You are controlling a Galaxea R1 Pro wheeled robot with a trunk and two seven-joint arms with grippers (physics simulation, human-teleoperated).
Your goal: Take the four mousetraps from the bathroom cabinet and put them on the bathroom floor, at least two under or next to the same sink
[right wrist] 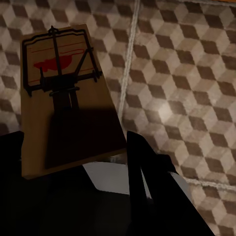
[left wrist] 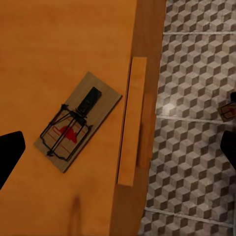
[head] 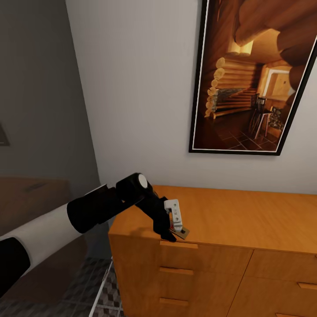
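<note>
One mousetrap (left wrist: 76, 123) lies flat on the top of the orange-brown cabinet (head: 246, 220), close to its front edge, red mark and dark wire facing up. My left gripper (left wrist: 119, 147) hovers open above it, its dark fingertips (left wrist: 10, 152) spread wide on either side. From the head camera, the left gripper (head: 171, 231) hangs over that mousetrap (head: 183, 233). A second mousetrap (right wrist: 64, 103) is clamped at its near end in my shut right gripper (right wrist: 73, 162), above the cube-pattern bathroom floor (right wrist: 187, 73). The sink is out of view.
A slim wooden bar handle (left wrist: 130, 120) runs along the top drawer front just past the cabinet edge. A small tan board (left wrist: 228, 110) shows far below over the tiles. A framed cabin picture (head: 255, 75) hangs above the cabinet. Patterned floor (head: 105, 290) lies left of it.
</note>
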